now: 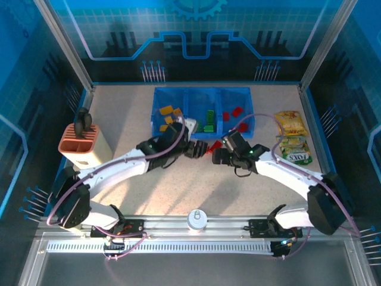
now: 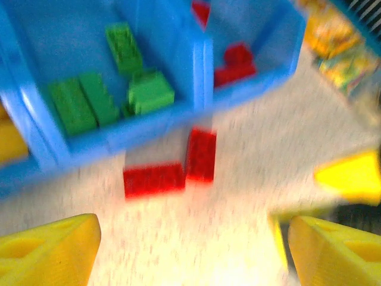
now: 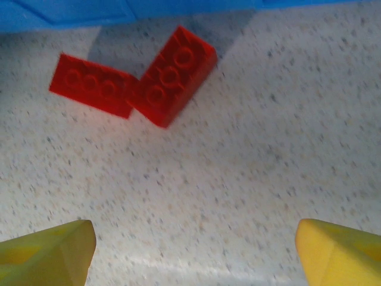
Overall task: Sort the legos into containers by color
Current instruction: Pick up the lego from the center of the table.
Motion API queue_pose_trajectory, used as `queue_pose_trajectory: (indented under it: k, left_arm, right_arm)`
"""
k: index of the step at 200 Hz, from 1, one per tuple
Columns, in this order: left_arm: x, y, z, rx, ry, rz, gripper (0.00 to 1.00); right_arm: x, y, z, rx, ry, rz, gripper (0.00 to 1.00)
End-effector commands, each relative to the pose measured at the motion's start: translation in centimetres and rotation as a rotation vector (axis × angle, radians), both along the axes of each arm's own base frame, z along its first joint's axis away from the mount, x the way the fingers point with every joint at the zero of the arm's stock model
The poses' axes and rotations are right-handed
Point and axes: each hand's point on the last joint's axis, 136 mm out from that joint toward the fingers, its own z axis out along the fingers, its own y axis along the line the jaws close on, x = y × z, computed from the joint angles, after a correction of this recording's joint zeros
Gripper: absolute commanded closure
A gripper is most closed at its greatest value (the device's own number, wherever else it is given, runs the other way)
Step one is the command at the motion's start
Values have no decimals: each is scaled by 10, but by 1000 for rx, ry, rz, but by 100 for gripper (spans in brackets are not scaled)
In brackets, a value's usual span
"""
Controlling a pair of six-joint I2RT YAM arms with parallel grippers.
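A speckled beige bench (image 1: 125,113) sits inside a blue-lit enclosure. The far wall (image 1: 196,30) is a translucent blue panel printed with a gear and circuit lines. Slanted metal posts (image 1: 65,44) frame both sides, and a metal rail (image 1: 178,229) runs along the near edge.

Two touching red legos (image 2: 153,180) lie on the table (image 2: 238,232) beside the blue tray (image 2: 89,143) holding green legos (image 2: 149,90).

Bricks (image 3: 172,74): smooth, glossy moulded plastic. Tray (image 2: 119,140): translucent blue plastic with smooth walls. Counter (image 3: 268,155): matt, fine-grained, speckled surface. Jaws: yellow plastic, dull finish. Packets (image 1: 290,123): glossy printed film. Holder (image 1: 83,146): matt salmon plastic. Rail (image 1: 196,244): bare ribbed metal.
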Motion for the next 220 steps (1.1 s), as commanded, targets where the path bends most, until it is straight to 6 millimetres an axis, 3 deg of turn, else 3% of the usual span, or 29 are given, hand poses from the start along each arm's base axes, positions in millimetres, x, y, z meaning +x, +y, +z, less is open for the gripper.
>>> queue_pose_trajectory:
  k: [1,35,94,167,220]
  left_arm:
    - [-23,17,-16,3,13,64,17]
    - [-60,46,-58,-1,93,129,18]
    - [-94,83,-89,11,150,204,19]
    - [-109,101,-97,6,163,237,19]
    - [-109,101,-97,10,160,235,20]
  right_arm:
    - [25,13,9,55,-10,-18,16]
    - [50,22,-6,56,35,-45,20]
    - [73,27,-31,-7,82,-95,26]
    - [89,17,-55,-135,112,-185,34]
    - [75,9,-76,-173,155,-208,40]
